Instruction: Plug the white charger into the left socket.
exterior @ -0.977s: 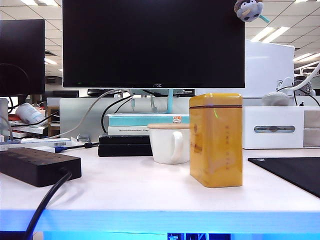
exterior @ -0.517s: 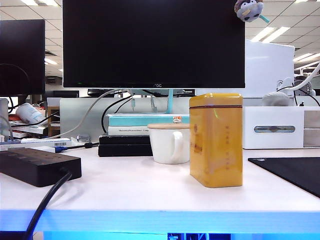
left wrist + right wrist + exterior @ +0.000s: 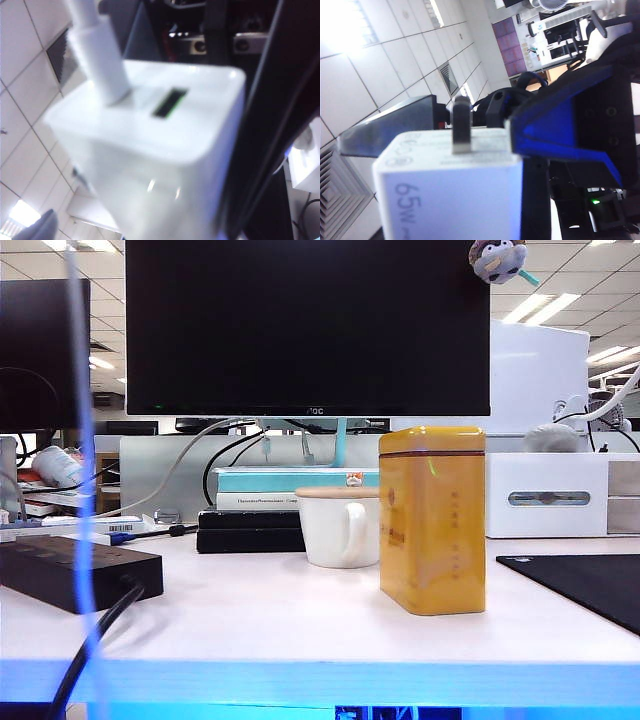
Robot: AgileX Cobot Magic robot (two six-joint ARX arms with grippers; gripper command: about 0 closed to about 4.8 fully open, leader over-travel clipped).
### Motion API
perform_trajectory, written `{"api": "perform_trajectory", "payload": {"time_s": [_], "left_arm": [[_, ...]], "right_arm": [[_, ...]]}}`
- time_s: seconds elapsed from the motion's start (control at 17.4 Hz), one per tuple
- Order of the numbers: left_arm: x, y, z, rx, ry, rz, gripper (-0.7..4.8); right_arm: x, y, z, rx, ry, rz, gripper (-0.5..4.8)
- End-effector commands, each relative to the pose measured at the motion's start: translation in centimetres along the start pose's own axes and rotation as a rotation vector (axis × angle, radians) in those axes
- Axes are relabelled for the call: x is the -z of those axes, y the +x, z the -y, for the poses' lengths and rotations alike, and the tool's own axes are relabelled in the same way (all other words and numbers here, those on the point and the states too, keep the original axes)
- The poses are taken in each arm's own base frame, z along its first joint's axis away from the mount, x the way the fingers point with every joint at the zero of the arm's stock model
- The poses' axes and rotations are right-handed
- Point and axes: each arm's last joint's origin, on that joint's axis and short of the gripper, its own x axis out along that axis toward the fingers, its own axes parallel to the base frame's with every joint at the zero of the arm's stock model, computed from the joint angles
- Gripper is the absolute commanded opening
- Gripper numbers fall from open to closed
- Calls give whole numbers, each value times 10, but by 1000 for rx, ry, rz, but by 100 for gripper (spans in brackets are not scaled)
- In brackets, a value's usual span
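On the pale tabletop (image 3: 280,610), at nine o'clock, lies the long matte black power strip (image 3: 70,575); its sockets are unreadable. The right claw (image 3: 475,150), partly closed, clamps the smooth white rectangular plastic charger (image 3: 450,200), its flat metal prong (image 3: 461,125) bare. The left claw (image 3: 250,150) is just beside the charger; I cannot tell how far open it is.

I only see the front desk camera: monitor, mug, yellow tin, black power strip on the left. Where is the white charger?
Observer: Outside your view. The right wrist view shows the right gripper closed on the white charger, with ceiling tiles behind.
Operator: Which way do its prongs face?
Observer: Towards that wrist camera; one metal prong shows clearly.
Operator: And the left gripper?
Observer: Also outside your view. Its camera shows the charger's other end, with the cable plugged in, beside one dark finger; whether it grips, I cannot tell.
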Motion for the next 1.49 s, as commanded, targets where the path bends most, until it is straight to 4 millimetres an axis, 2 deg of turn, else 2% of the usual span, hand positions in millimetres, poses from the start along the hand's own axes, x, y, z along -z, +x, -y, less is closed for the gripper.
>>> {"api": "perform_trajectory", "payload": {"time_s": [0.06,0.11,0.4,0.52,1.21,1.32,1.44,1.49], "left_arm": [[-10,3,-1,17,-19,92,464],[-10,3,-1,17,-18,93,425],[-10,3,0,28,-29,83,417],[-9,3,0,22,-23,64,367],[-7,3,-1,-1,8,-3,361],[-7,3,-1,-1,8,-3,307],[-7,3,-1,-2,9,-3,298],[-7,3,-1,-3,10,-3,272]], "right_arm": [[-2,1,0,-9,32,25,12],[-2,1,0,-10,31,25,12],[-2,1,0,-5,32,18,12],[-1,0,-1,-12,23,14,12],[9,-3,-9,-43,-29,-31,12],[8,-3,-8,-43,-28,-30,12],[8,-3,-9,-43,-28,-31,12],[9,-3,-9,-42,-28,-31,12]]}}
